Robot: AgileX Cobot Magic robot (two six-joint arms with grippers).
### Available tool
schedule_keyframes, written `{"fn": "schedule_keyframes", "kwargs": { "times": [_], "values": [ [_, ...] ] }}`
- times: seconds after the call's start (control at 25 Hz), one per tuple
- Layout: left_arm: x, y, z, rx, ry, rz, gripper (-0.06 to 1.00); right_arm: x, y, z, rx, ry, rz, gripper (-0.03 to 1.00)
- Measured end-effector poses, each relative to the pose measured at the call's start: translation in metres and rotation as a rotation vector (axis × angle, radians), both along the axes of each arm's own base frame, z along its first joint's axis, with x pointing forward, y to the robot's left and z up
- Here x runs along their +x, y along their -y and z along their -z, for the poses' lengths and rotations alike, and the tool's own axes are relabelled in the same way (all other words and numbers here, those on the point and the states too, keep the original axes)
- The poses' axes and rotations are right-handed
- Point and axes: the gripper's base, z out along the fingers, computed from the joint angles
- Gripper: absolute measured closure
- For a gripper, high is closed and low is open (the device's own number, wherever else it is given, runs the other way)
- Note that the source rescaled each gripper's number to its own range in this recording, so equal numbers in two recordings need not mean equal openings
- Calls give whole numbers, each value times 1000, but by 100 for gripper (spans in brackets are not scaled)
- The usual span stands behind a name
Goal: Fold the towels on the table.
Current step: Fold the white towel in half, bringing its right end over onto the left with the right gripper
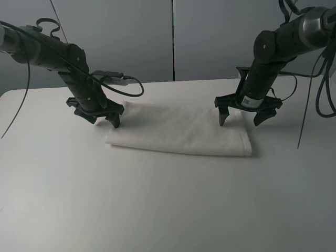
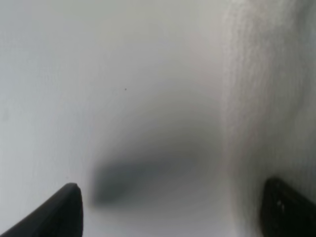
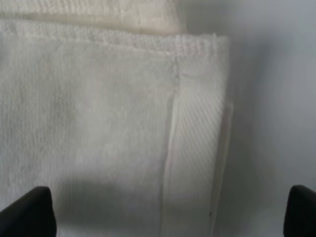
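The left wrist view shows the towel [image 2: 269,98] blurred and the fingers [image 2: 54,212] cut off.

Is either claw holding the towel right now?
No, the left gripper and right gripper both stand wide open at the ends of the towel, gripping nothing.

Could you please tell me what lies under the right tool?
Under the open right tool lies the banded end of the folded towel, with bare table just past its edge. The towel's lower layers and the table beneath it are covered.
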Motion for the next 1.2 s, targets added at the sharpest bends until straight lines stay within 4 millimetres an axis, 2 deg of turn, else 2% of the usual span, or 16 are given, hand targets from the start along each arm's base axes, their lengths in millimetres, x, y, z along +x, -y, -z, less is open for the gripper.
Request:
{"fn": "schedule_keyframes", "kwargs": {
  "times": [0.16, 0.28, 0.6, 0.84, 0.92, 1.0, 1.2],
  "values": [
    [0, 0, 0, 0, 0, 0, 2, 1, 0, 4, 0, -3, 4, -3],
    [0, 0, 0, 2, 1, 8, 2, 0, 0, 15, -6, -28, 6, -3],
    [0, 0, 0, 3, 1, 12, 2, 0, -2, 15, -5, -23, 1, -3],
    [0, 0, 0, 4, 1, 17, 2, -3, -14, 14, -6, -20, -32, 7],
    [0, 0, 0, 4, 2, 19, 2, -4, -18, 14, -6, -18, -41, 15],
    [0, 0, 0, 4, 2, 19, 2, -4, -19, 15, -2, -16, -40, 28],
    [0, 0, 0, 5, 2, 22, 2, -5, -24, 16, 17, -17, -31, 70]
  ]
}}
